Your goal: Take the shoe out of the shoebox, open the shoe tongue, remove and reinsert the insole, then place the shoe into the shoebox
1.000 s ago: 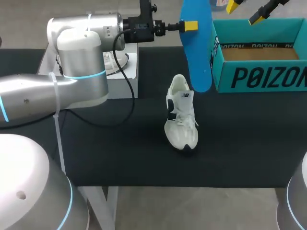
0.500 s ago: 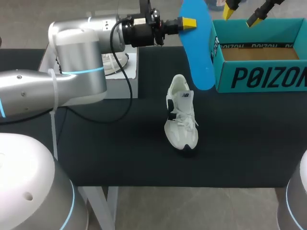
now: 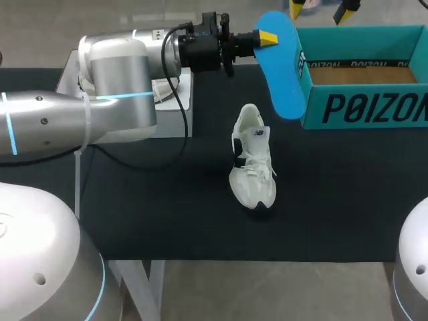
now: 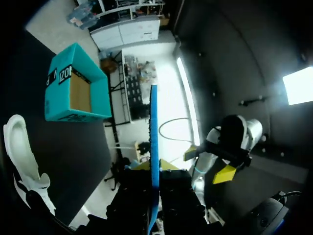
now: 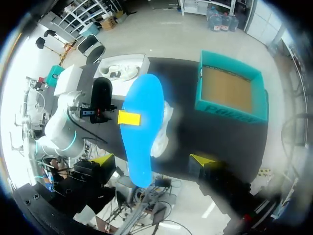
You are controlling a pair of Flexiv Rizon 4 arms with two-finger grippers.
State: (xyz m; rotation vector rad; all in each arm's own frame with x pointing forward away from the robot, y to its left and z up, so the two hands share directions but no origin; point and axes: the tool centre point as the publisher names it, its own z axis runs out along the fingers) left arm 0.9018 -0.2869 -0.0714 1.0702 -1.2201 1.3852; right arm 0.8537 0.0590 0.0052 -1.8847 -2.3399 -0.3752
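my left gripper (image 4: 154, 165) is pinching the blue insole (image 3: 284, 73) between its two fingers, and the sheet hangs off the tips clear of the table. the shoe (image 3: 253, 164) sits on the table below that grip, and the shoebox (image 3: 364, 107) is just beyond the insole. my right gripper (image 5: 152, 160) hangs high above, spread with nothing in it. i judge the insole is out and reinsertion comes next: lower its free end into the shoe's opening, probably steadying the shoe with the right.
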